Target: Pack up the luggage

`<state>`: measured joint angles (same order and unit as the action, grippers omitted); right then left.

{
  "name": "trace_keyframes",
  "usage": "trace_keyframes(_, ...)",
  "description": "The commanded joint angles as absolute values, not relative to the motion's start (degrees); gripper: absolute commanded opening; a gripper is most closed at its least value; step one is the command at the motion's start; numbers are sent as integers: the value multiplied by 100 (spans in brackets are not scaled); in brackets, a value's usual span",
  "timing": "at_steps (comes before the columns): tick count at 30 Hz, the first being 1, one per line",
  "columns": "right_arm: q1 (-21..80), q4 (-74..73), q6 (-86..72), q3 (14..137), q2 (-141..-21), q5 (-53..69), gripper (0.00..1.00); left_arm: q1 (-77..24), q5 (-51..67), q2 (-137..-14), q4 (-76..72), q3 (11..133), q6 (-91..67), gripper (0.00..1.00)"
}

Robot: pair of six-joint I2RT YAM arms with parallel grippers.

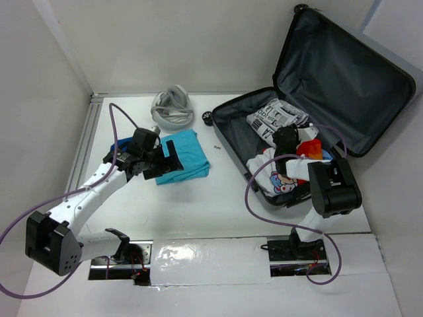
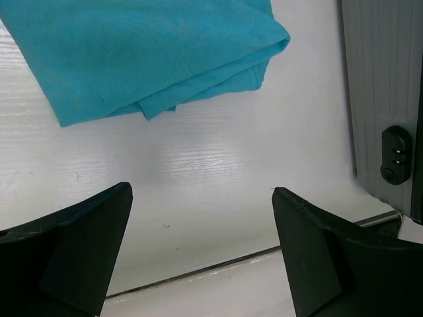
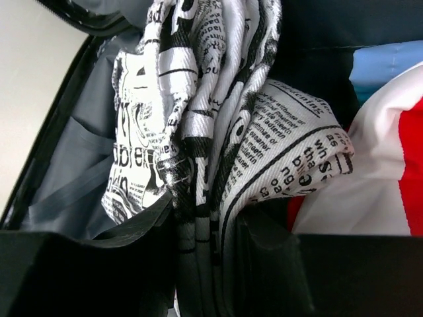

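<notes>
Tabletop [image 1: 218, 211]: turquoise cloth [image 1: 188, 155], maybe cable [image 1: 173, 107], beside luggage [image 1: 357, 79]; right claw [image 3: 206, 231] pinching newsprint fabric [image 3: 264, 152].

Newspaper-style lettering covers the black-and-white cloth [image 3: 284, 132] lying in the luggage [image 1: 344, 72] on the right. Among its folds I can make out a few words.

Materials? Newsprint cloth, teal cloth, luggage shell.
Newsprint cloth: woven fabric, likely cotton twill; matte, diagonal weave visible. Teal cloth: soft knit, probably jersey; matte, limp folds. Luggage shell: looks like hard plastic, satin silver-grey, moulded ribs.
</notes>
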<state>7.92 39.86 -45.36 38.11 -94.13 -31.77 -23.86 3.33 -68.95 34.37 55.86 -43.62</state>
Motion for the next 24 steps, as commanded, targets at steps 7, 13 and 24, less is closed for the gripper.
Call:
trace_keyframes(7,510,5449,-5334,3700,-9747,-3620,0,-2364,554,-7022,3129,5564,-4245,100)
trace_keyframes(13,562,5923,-5766,3647,-9976,-3936,0,-2364,554,-6970,3129,5563,-4298,100)
trace_keyframes(24,571,4153,-5484,3910,-9467,-3876,76,-2364,615,-6970,3076,5511,-4298,100)
